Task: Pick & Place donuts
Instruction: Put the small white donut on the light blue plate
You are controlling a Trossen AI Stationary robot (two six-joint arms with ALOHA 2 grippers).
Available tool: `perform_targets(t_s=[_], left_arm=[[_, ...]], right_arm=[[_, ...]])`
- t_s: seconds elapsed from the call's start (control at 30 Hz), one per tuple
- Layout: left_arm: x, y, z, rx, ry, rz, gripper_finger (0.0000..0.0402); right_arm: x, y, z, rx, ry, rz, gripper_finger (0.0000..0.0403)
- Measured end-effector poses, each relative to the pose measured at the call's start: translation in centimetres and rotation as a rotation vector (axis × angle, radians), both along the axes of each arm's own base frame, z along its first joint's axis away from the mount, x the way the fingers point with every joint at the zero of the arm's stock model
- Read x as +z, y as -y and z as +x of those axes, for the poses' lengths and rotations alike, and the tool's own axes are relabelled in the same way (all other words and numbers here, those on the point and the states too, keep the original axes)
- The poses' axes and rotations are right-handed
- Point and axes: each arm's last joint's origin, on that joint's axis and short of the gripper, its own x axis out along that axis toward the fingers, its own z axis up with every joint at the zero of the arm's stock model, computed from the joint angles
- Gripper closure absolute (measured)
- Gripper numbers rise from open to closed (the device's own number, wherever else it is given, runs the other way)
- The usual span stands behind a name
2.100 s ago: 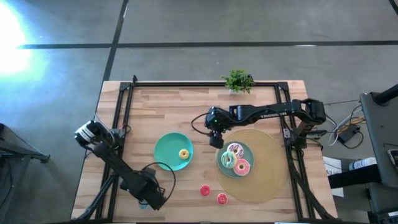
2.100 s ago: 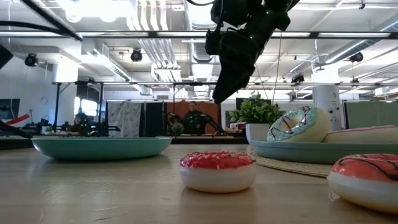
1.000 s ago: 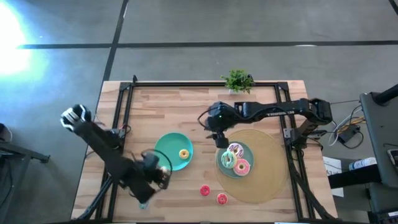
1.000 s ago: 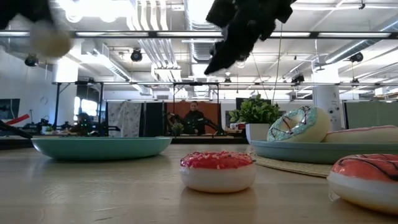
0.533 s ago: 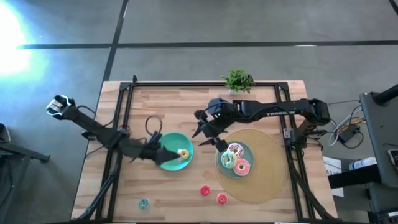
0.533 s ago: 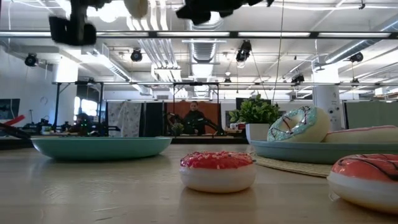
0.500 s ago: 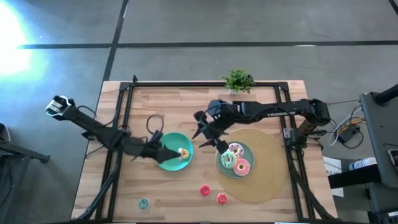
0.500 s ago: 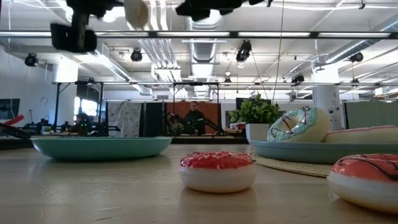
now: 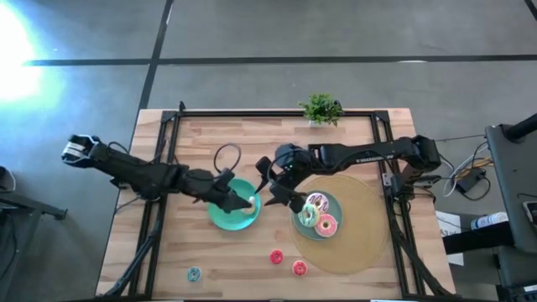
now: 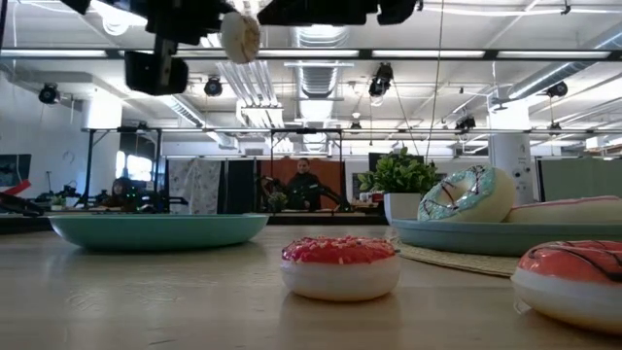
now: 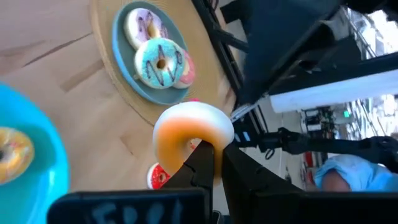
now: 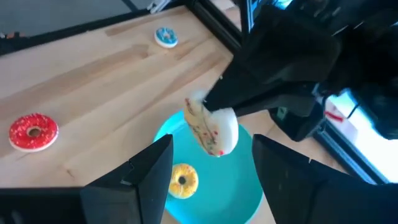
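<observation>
My left gripper (image 9: 242, 200) reaches in from the table's left and hangs over the left teal plate (image 9: 218, 214), shut on a white sprinkled donut (image 12: 212, 128). A yellow donut (image 12: 182, 179) lies flat on that plate. My right gripper (image 9: 273, 190) hovers open just right of that plate, its fingers spread and pointing at the held donut. Three iced donuts (image 9: 317, 214) lie on the right teal plate (image 9: 296, 223). Two red donuts (image 9: 276, 257), (image 9: 299, 268) and a small teal donut (image 9: 194, 273) lie flat on the table near its front edge. My left gripper pinches one side of the donut's ring (image 11: 198, 147) between its two fingers (image 11: 205, 163). The donut stands on edge beyond the fingertips, lifted clear above the left plate, with its sprinkled face toward my right gripper.
A round wooden mat (image 9: 365, 231) lies under the right plate. A small potted plant (image 9: 320, 109) stands at the far edge. A black frame (image 9: 164, 143) runs along the table's sides. Bare wood lies between the plates and the far edge.
My left gripper has swung up from the near left part of the table toward the left plate, carrying the white donut, and now hangs over it. The small teal donut it covered now shows. My right gripper has opened and shifted slightly toward the left plate.
</observation>
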Motion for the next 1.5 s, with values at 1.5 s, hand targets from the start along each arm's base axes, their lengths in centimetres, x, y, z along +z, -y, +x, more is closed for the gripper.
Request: perform_targets(t_s=[1.5], left_arm=[[0.9,-1.1,2.5,-0.096,-0.044,0.090,0.0401]], right_arm=[[-2.9,-0.3,1.7,-0.053,-0.072,0.033,0.0278]])
